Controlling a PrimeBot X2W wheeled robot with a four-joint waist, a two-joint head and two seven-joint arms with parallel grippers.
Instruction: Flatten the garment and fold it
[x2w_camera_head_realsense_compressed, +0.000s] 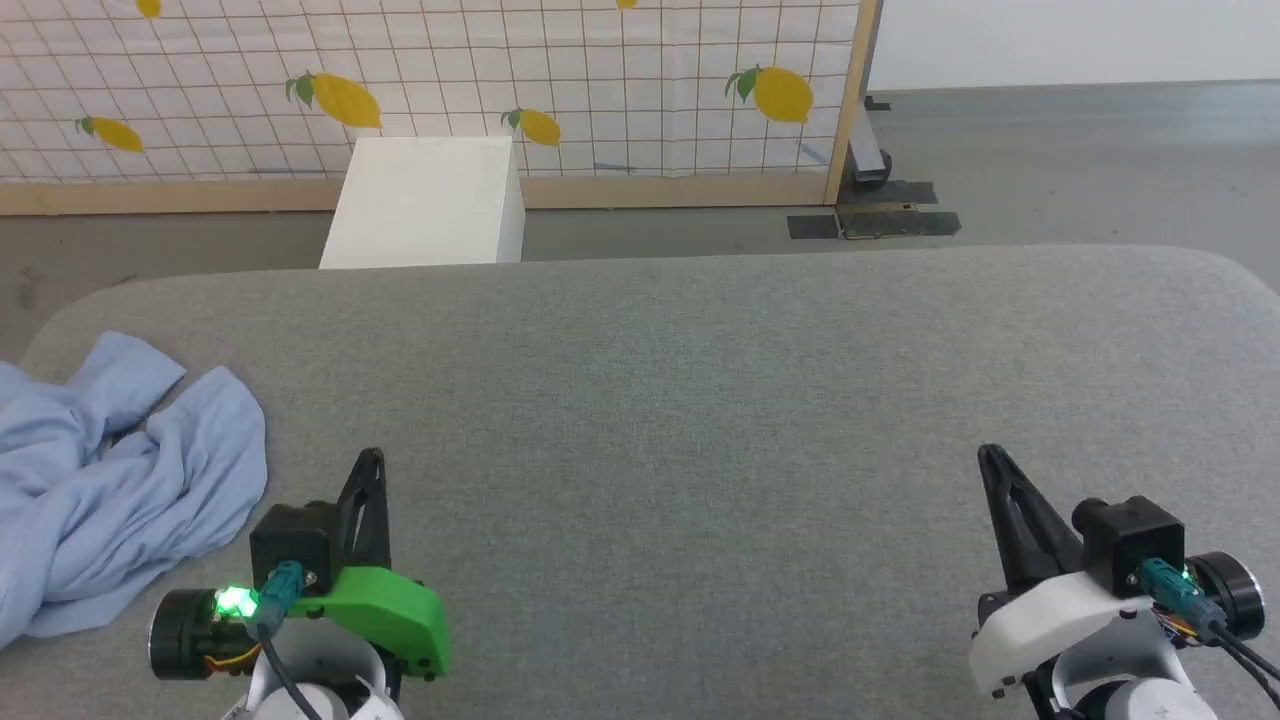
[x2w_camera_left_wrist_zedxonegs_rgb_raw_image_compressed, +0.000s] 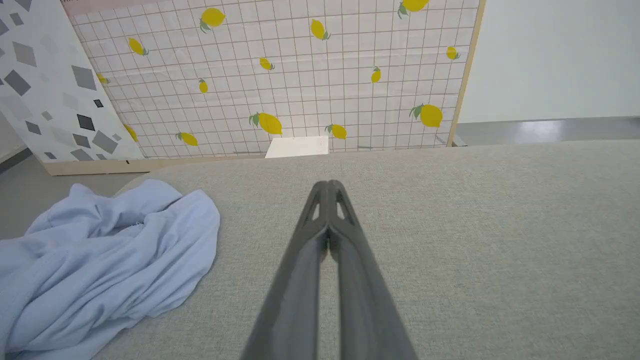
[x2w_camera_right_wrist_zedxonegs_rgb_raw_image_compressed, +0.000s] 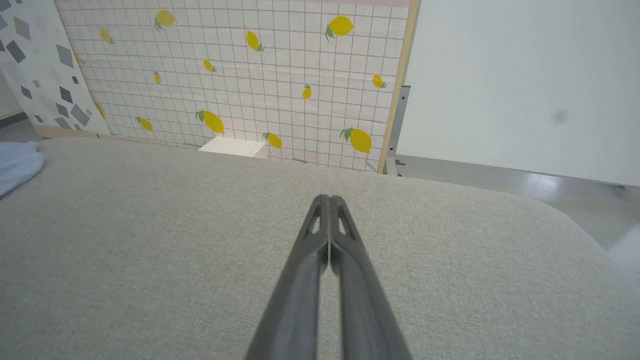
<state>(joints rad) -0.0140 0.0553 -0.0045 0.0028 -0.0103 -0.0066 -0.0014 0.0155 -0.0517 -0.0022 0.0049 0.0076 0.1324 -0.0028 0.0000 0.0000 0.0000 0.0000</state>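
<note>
The garment (x2w_camera_head_realsense_compressed: 110, 470) is a light blue T-shirt, crumpled in a heap at the left end of the grey padded table (x2w_camera_head_realsense_compressed: 700, 400); part of it runs off the head view's left edge. The left wrist view shows the garment (x2w_camera_left_wrist_zedxonegs_rgb_raw_image_compressed: 100, 255) to the left of my fingers, and a corner of it (x2w_camera_right_wrist_zedxonegs_rgb_raw_image_compressed: 17, 167) shows at the right wrist view's left edge. My left gripper (x2w_camera_head_realsense_compressed: 372, 458) (x2w_camera_left_wrist_zedxonegs_rgb_raw_image_compressed: 328, 186) is shut and empty, just right of the heap and apart from it. Far to the right, my right gripper (x2w_camera_head_realsense_compressed: 990, 455) (x2w_camera_right_wrist_zedxonegs_rgb_raw_image_compressed: 328, 199) hovers over bare table, shut and empty.
A white box (x2w_camera_head_realsense_compressed: 425, 200) stands on the floor behind the table's far edge. Behind it runs a lemon-patterned grid screen (x2w_camera_head_realsense_compressed: 600, 80) with a wooden frame. Grey floor (x2w_camera_head_realsense_compressed: 1080, 170) lies beyond the table at the right.
</note>
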